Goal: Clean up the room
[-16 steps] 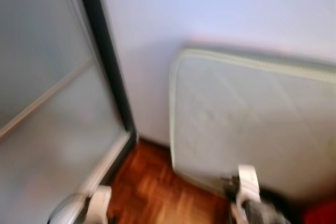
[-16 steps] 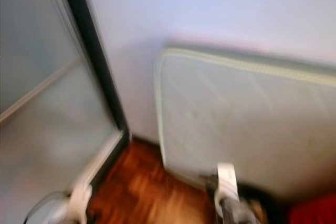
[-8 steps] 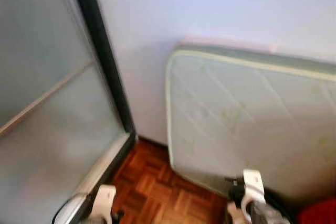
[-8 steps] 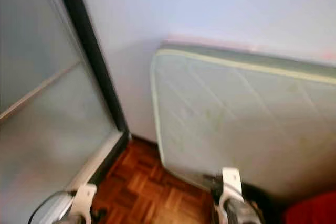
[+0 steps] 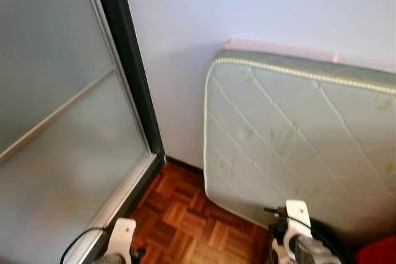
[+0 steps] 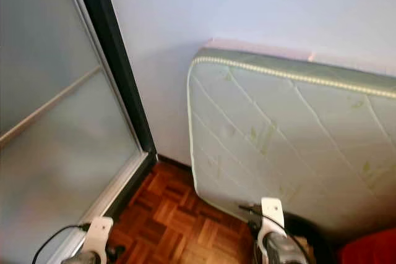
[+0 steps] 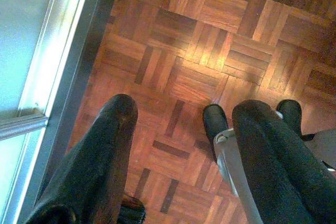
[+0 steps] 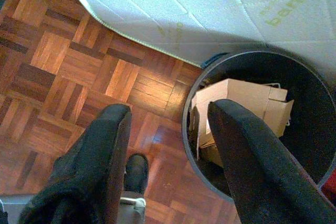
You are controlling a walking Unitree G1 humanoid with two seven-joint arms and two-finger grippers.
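Note:
A black round bin (image 8: pixel 310 145) stands on the parquet against a leaning mattress (image 5: pixel 297 140), with folded brown cardboard (image 8: pixel 236 103) inside it. My right gripper (image 8: pixel 168 116) hangs open above the bin's near rim, nothing between its fingers. My left gripper (image 7: pixel 181 114) is open over bare parquet (image 7: pixel 194 61) beside a sliding door track (image 7: pixel 58 72), holding nothing. Both wrists show at the bottom of the eye views, the left wrist (image 5: pixel 120 239) and the right wrist (image 5: pixel 296 227).
A frosted glass sliding door (image 5: pixel 55 128) with a dark frame (image 5: pixel 133 72) fills the left. The pale quilted mattress leans on a white wall (image 5: pixel 260 4). Something red (image 5: pixel 377 253) sits at the bottom right corner. A strip of parquet floor (image 5: pixel 185 221) lies between door and mattress.
The view has sharpened from blurred to steady and shifted slightly, so the camera moved. Both arms hang in much the same place at the bottom of the picture.

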